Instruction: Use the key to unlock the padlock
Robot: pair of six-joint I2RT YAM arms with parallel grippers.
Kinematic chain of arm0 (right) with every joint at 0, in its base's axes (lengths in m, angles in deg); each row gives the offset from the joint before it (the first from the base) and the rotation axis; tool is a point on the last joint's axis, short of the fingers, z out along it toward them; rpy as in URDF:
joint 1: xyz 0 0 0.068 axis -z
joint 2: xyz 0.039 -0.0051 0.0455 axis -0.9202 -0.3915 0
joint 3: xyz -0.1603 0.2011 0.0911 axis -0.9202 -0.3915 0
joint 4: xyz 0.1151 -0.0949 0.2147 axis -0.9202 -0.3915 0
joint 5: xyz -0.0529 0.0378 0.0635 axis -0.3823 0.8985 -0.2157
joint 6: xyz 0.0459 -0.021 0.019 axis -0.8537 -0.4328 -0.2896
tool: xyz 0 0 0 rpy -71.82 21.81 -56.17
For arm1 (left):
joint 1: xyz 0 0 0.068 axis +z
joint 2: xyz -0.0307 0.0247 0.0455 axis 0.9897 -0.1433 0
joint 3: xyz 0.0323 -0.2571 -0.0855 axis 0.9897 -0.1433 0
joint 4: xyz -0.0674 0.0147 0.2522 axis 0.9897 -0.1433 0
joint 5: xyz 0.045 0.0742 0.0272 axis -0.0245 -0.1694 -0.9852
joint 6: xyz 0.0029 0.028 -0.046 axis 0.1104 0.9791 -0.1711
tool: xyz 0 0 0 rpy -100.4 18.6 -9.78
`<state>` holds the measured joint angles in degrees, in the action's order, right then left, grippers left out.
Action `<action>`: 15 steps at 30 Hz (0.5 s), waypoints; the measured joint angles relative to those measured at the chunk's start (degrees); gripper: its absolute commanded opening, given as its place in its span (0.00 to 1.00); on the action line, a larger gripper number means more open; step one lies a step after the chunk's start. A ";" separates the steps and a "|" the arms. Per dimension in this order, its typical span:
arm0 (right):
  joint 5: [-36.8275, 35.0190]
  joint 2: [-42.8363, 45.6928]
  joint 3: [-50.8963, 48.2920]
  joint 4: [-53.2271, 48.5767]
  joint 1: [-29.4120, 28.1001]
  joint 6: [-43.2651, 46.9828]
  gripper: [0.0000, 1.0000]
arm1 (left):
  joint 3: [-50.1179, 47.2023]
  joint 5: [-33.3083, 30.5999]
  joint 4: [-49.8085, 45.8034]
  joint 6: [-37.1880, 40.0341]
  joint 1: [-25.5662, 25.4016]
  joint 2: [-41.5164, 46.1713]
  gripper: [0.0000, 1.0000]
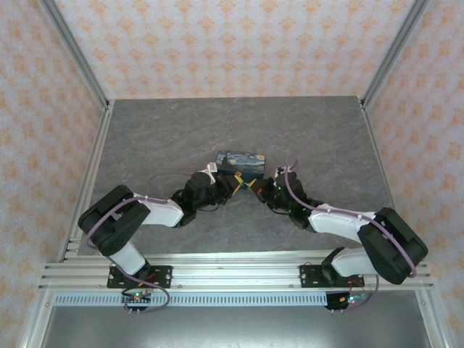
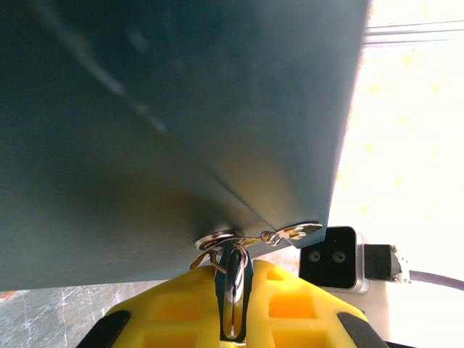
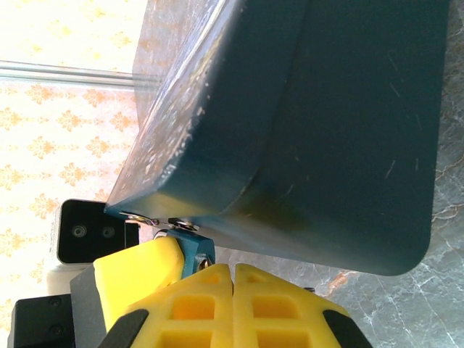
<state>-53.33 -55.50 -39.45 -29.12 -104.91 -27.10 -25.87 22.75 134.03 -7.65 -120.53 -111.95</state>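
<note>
With your left pincer (image 2: 232, 264) clamped on the padlock (image 2: 233, 286) and your right pincer (image 3: 232, 270) closed beside the padlock (image 3: 194, 252) at the edge of the painted box (image 1: 241, 158), key meets lock, while unlocking appears still undone.

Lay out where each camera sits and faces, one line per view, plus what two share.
Top external: above and behind the bases, looking down on the table; left arm and right arm meet at the painted box.
Left wrist: on the left arm, looking along the left fingers and the padlock at the box's side.
Right wrist: on the right arm, looking past the shut right fingers at the box.
Shared: both wrist views show the box and the other wrist's camera.
</note>
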 measured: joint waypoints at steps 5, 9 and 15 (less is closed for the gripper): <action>0.02 -0.46 0.00 0.00 0.00 -0.02 0.00 | 0.00 -0.24 0.00 0.00 -0.24 0.00 0.00; 0.04 -0.55 0.00 0.15 0.00 -0.02 0.00 | 0.00 -0.24 0.00 0.00 -0.26 0.00 0.00; 0.04 -0.39 0.00 0.11 0.00 -0.02 0.00 | 0.00 -0.26 0.00 0.00 -0.26 0.00 0.00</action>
<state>-53.28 -55.90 -39.45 -29.01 -104.91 -27.12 -25.87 22.49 134.03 -7.65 -120.79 -111.95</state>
